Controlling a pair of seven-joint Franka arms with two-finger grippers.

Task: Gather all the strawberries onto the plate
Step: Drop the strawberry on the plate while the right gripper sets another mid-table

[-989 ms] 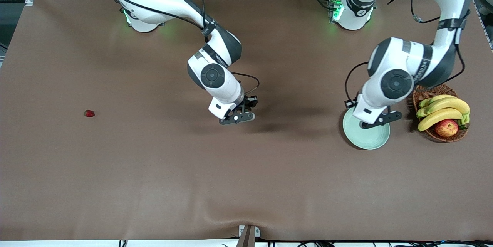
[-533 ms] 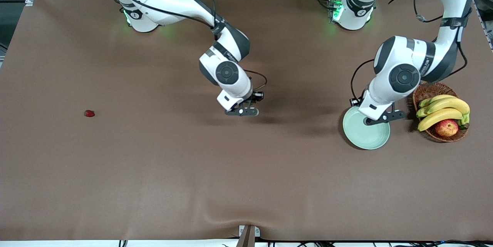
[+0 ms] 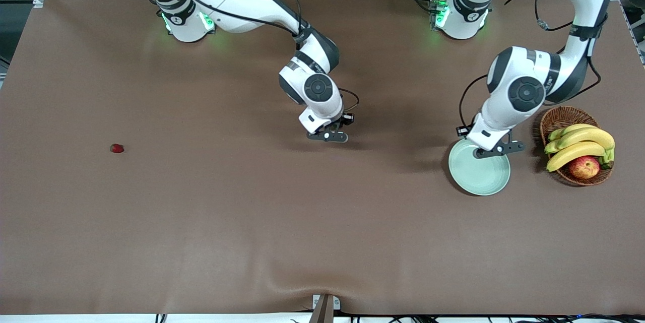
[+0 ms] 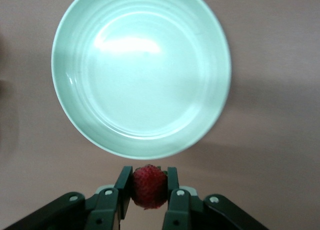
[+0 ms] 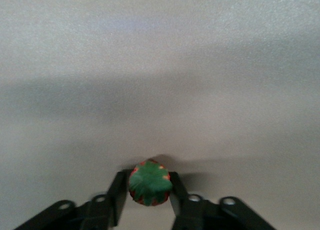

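Over the pale mint-green round plate (image 3: 478, 174) rim, left tool (image 4: 149, 196) pinching a small red strawberry (image 4: 148, 186) — needs centring, then release. Mid-desk, right tool (image 5: 149, 195) clasping a green-capped strawberry (image 5: 149, 182) — setting it down there. Third red strawberry (image 3: 117, 148) lying toward the right arm's end.

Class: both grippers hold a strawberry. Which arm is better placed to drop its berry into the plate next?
Left. Its gripper holds a strawberry at the plate's rim; the right gripper is over bare table.

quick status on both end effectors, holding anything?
Left end effector: shut on a small red strawberry, over the pale mint-green round plate's edge.
Right end effector: holds a green-capped red strawberry above bare brown table.
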